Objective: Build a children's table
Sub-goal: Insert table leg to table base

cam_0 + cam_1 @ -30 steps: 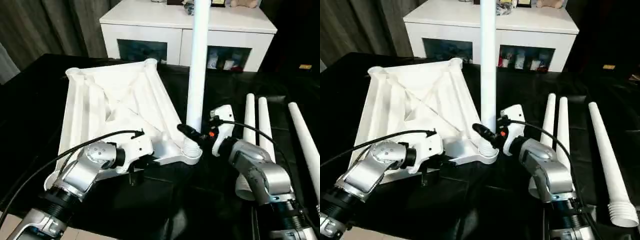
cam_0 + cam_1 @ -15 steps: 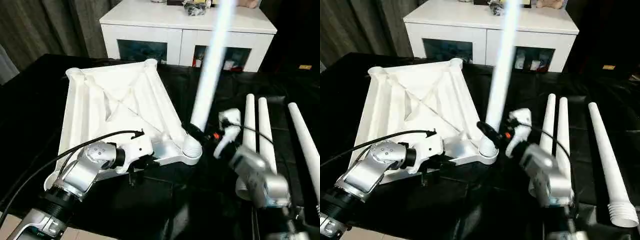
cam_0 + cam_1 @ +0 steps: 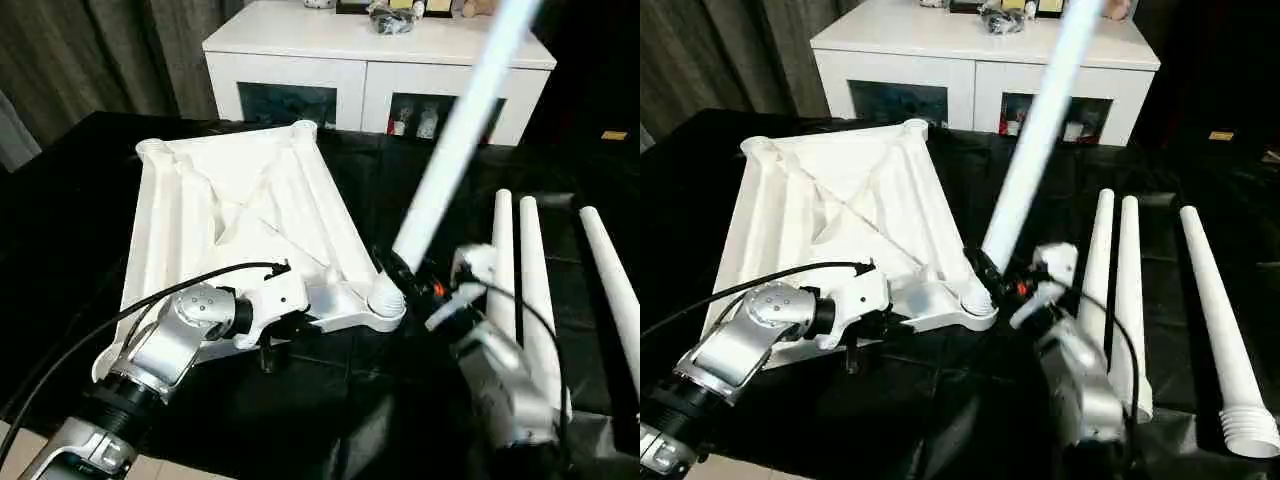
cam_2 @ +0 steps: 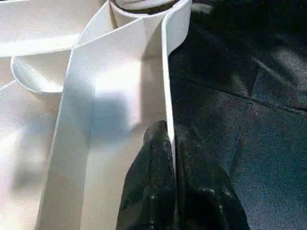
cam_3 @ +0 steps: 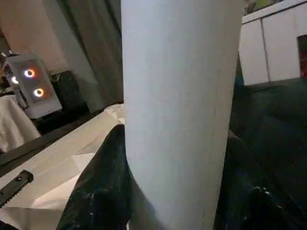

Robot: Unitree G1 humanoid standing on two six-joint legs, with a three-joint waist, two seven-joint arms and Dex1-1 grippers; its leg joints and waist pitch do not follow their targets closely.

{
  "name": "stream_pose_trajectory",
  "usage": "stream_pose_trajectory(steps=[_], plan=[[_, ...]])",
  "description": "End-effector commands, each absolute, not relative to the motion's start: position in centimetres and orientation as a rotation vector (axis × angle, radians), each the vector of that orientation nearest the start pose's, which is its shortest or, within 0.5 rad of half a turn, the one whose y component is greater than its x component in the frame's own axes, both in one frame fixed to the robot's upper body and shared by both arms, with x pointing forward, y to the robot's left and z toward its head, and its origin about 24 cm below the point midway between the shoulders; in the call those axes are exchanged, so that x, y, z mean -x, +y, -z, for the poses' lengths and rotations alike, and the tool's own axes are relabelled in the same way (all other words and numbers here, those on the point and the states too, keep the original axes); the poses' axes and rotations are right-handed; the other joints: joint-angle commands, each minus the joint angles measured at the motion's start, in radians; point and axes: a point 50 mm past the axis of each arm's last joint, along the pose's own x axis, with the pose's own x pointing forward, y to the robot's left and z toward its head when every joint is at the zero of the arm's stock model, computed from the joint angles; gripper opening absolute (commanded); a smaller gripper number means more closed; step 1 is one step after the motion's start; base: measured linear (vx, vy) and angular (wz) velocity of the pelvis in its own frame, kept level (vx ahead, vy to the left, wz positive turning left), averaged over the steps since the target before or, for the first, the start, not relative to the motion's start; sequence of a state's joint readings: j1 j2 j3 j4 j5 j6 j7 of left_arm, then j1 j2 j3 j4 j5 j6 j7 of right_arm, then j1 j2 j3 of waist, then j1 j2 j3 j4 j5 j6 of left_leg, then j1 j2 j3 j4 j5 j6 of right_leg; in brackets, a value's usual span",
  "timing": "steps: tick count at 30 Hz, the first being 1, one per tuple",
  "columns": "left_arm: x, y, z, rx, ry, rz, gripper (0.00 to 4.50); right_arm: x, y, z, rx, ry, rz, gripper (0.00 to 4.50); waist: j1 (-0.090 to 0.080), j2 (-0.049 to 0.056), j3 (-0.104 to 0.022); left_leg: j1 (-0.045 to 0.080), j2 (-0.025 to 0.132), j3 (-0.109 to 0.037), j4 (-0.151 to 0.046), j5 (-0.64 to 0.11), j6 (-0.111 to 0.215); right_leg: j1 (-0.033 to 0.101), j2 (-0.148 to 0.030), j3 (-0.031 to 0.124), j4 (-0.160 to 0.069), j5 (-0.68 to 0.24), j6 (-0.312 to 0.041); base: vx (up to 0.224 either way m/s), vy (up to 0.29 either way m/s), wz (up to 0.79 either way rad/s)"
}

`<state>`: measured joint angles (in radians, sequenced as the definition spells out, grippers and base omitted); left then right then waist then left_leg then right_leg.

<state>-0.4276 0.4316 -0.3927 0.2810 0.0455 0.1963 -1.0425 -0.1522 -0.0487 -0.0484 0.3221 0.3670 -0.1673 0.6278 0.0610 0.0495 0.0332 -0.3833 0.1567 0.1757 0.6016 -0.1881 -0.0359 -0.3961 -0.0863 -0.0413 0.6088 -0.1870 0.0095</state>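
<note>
Left end effector [image 4: 172, 158] pinches the tabletop [image 3: 240, 200] rim; right end effector [image 3: 1002, 285] grips a leg [image 3: 455, 150] (tilted toward 1 o'clock) at the corner socket [image 3: 385, 300].

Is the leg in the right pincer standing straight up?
No, the leg held by the right pincer leans steeply toward the robot's right, its foot at the tabletop's near corner socket.
</note>
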Motion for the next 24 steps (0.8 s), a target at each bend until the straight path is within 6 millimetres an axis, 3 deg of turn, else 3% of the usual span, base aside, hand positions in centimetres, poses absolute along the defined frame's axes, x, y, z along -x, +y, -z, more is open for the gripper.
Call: stream_pose_trajectory(steps=[1,4,11,15,16,20,21,24], plan=[[-29.1,12.0,-5.5,-0.552,0.373,1.298,0.0,-25.7,-16.0,0.4,-0.25,0.052,-0.411,1.84,-0.007,0.017,-0.042,0.027,0.067,-0.033,-0.105,-0.464,-0.04,0.02,-0.059,0.038,-0.086,-0.297,-0.202,0.0,0.0,0.0],[-29.2,12.0,-5.5,-0.551,0.37,1.295,0.0,-25.1,-15.8,0.8,-0.204,0.036,-0.388,1.84,-0.006,0.015,-0.042,0.026,0.067,-0.034,-0.106,-0.481,-0.043,0.017,-0.062,0.041,-0.092,-0.33,-0.189,0.0,0.0,0.0],[-29.3,12.1,-5.6,-0.554,0.366,1.288,0.0,-24.5,-15.1,1.4,-0.178,0.052,-0.417,1.84,-0.007,0.018,-0.043,0.021,0.068,-0.034,-0.109,-0.458,-0.028,0.022,-0.059,0.04,-0.086,-0.276,-0.202,0.0,0.0,0.0],[-29.4,12.2,-5.7,-0.56,0.365,1.282,0.0,-24.7,-14.4,1.8,-0.116,0.143,-0.553,1.84,-0.011,0.014,-0.038,0.026,0.067,-0.034,-0.111,-0.499,-0.032,0.018,-0.06,0.041,-0.094,-0.358,-0.185,0.0,0.0,0.0],[-29.4,12.2,-5.7,-0.56,0.365,1.281,0.0,-24.8,-14.3,1.8,-0.107,0.157,-0.577,1.84,-0.014,0.005,-0.037,0.023,0.068,-0.036,-0.112,-0.503,-0.033,0.019,-0.06,0.041,-0.096,-0.38,-0.176,0.0,0.0,0.0],[-29.5,12.1,-5.8,-0.557,0.361,1.275,0.0,-25.2,-14.3,1.5,-0.091,0.207,-0.672,1.84,-0.016,0.001,-0.036,0.023,0.069,-0.037,-0.112,-0.51,-0.031,0.014,-0.063,0.043,-0.1,-0.425,-0.16,0.0,0.0,0.0],[-29.5,12.1,-5.8,-0.557,0.361,1.274,0.0,-25.2,-14.4,1.5,-0.085,0.218,-0.685,1.84,-0.018,-0.007,-0.037,0.022,0.069,-0.036,-0.111,-0.507,-0.031,0.014,-0.062,0.043,-0.102,-0.428,-0.155,0.0,0.0,0.0],[-29.5,12.1,-5.8,-0.556,0.36,1.272,0.0,-25.4,-14.3,1.3,-0.059,0.259,-0.755,1.84,-0.017,-0.001,-0.037,0.025,0.069,-0.037,-0.111,-0.507,-0.033,0.011,-0.062,0.043,-0.102,-0.425,-0.158,0.0,0.0,0.0]])
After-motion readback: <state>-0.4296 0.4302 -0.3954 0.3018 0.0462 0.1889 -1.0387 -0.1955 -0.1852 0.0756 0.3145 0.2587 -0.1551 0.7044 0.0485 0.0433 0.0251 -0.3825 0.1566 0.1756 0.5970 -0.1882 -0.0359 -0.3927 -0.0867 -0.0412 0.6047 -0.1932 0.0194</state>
